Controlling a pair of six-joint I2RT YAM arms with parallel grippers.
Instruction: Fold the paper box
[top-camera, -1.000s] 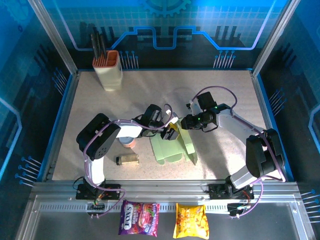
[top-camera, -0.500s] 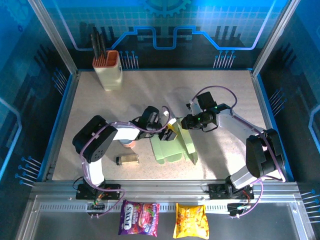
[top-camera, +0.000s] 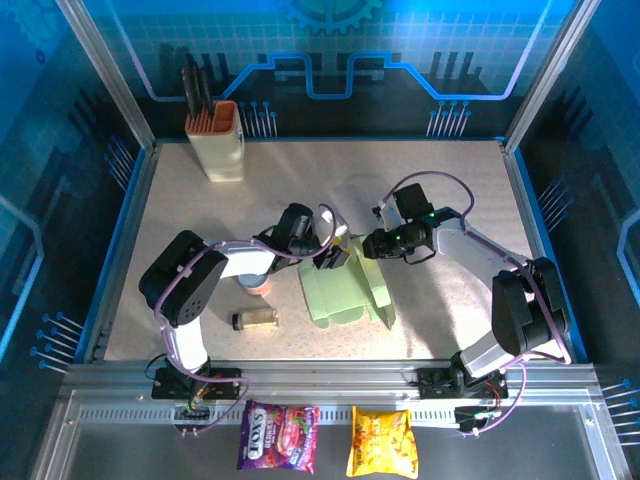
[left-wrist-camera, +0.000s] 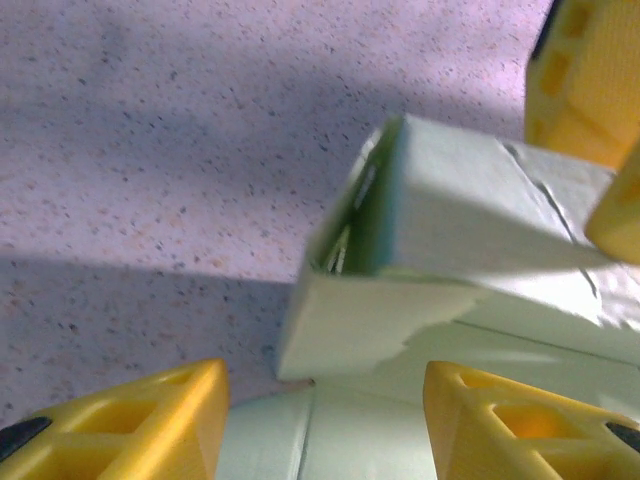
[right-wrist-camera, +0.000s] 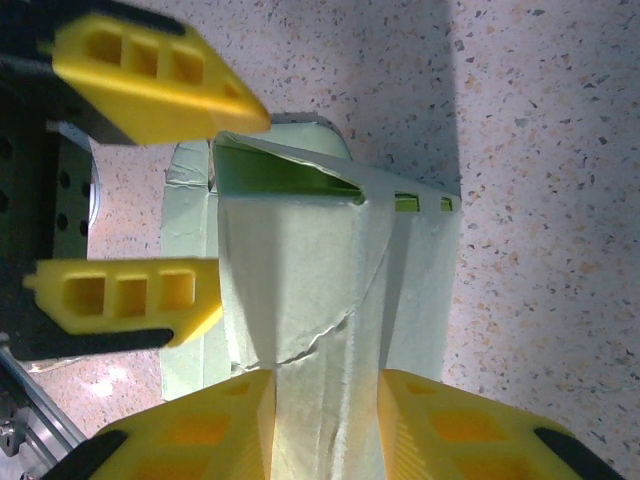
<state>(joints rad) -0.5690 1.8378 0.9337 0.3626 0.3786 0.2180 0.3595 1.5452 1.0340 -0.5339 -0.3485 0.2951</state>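
Pinching box (top-camera: 345, 292) flap mid-table, R gripper (right-wrist-camera: 325, 385) jaws narrow on card; L gripper (top-camera: 335, 260) jaws part open at box's back edge. Jar (top-camera: 256, 319) lies front-left, holder (top-camera: 220, 140) back-left.

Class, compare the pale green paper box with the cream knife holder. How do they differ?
The pale green card paper box lies low and part-folded mid-table; the cream, orange-rimmed knife holder stands tall at the far left corner. The right gripper pinches the box's flap; nothing touches the holder. Both rest on the speckled table.
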